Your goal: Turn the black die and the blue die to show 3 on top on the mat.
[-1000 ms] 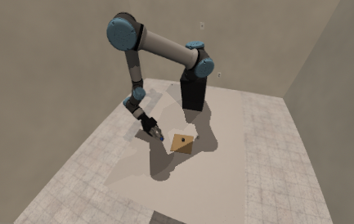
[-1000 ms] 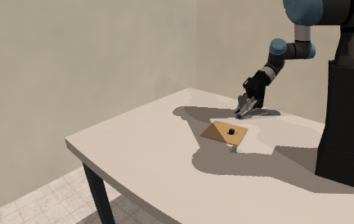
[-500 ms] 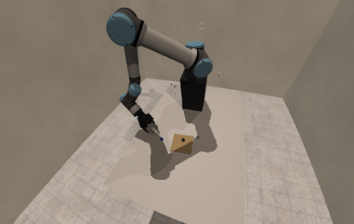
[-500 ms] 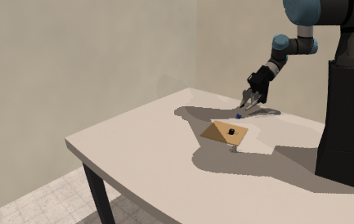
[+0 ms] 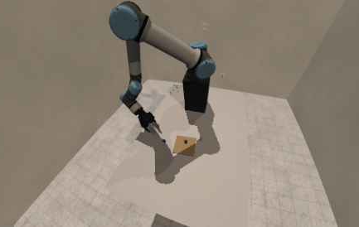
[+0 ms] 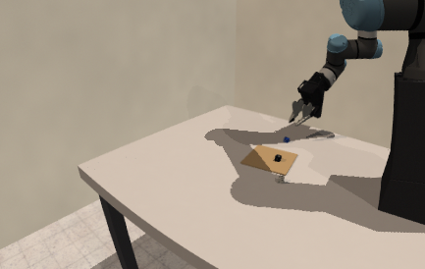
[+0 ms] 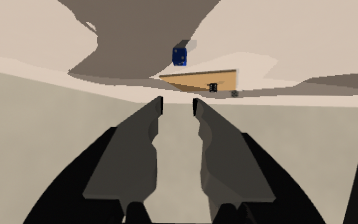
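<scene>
The blue die [image 5: 163,141] [image 6: 286,139] [image 7: 180,56] lies on the table just off the tan mat [image 5: 180,149] [image 6: 257,158] [image 7: 188,80]. The black die [image 5: 185,142] [image 6: 278,158] [image 7: 213,87] sits on the mat. The small white die [image 6: 279,180] [image 7: 234,93] lies on the table beside the mat's edge. My gripper [image 5: 159,132] [image 6: 297,121] [image 7: 178,98] hangs tilted in the air, above and behind the blue die and clear of it. Its fingers are nearly closed, with a narrow empty gap between the tips.
The arm's black base column [image 5: 196,95] [image 6: 415,147] stands on the table behind the mat. The table's edge [image 6: 135,196] drops to a tiled floor. Walls close in behind and to the left.
</scene>
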{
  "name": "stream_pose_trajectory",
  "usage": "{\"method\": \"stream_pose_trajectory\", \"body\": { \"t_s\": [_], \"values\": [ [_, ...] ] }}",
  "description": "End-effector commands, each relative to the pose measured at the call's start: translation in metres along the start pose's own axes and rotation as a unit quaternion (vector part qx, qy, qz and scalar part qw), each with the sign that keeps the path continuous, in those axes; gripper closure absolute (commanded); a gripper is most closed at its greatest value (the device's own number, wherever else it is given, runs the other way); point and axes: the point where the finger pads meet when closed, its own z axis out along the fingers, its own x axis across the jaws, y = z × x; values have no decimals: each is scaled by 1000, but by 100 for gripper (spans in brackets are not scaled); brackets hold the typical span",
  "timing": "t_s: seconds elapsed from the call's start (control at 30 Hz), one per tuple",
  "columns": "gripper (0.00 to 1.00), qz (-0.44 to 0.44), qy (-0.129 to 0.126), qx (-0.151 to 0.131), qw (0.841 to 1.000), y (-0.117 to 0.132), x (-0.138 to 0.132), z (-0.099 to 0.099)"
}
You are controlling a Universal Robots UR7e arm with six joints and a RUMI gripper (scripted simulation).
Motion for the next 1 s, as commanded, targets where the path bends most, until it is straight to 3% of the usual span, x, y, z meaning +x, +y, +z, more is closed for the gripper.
{"method": "stream_pose_trajectory", "body": {
  "t_s": [0.0,0.53,0.97],
  "values": [
    [82,0,0,0,1000,19,0,-14],
    [82,0,0,6,1000,30,0,-21],
    [82,0,1,87,996,39,0,-17]
  ]
}}
